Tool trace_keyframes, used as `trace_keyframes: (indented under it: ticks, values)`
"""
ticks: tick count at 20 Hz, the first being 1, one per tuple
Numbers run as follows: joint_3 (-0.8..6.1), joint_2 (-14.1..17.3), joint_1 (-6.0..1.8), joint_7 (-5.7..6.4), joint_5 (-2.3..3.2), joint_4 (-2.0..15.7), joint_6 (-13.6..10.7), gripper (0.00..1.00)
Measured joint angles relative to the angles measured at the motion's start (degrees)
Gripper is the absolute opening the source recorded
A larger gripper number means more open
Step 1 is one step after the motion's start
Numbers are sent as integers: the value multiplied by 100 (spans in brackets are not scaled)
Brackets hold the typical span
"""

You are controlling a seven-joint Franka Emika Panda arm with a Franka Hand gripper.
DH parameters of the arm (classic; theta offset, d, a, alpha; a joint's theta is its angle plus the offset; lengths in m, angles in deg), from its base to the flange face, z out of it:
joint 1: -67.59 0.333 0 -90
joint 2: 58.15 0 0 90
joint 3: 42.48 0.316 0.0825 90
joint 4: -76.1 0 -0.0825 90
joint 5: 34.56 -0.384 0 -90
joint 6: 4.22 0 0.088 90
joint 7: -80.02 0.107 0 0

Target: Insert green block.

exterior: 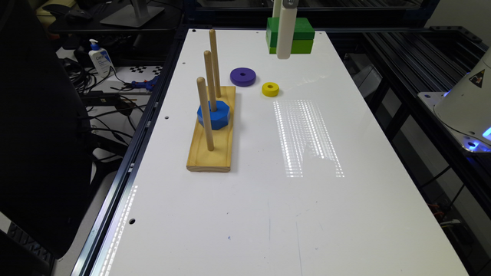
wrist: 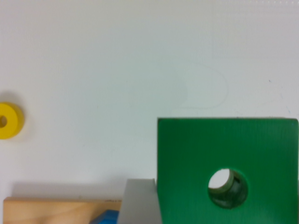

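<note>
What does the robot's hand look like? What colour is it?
In the exterior view the gripper is a plain, smooth, off-white bar, long and narrow with a rounded lower end and a grey metal piece at its top. In the wrist view one of its fingers looks like a flat, pale grey wedge. No cables or markings show on it.

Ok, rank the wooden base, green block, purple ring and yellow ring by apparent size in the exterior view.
1. wooden base
2. green block, though it is held up and nearer the camera, so its apparent size is less sure
3. purple ring
4. yellow ring
</note>
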Motion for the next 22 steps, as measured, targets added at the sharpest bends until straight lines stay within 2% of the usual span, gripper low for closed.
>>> trace_keyframes:
  ticks: [11,15,18,22]
  values:
    - [0,-1,-2,0,0,-11,1,0]
    - [3,15,-3,0,0,13,86,0]
    - [15,169,-2,0,0,139,190,0]
    - [20,362,-1,0,0,331,194,0]
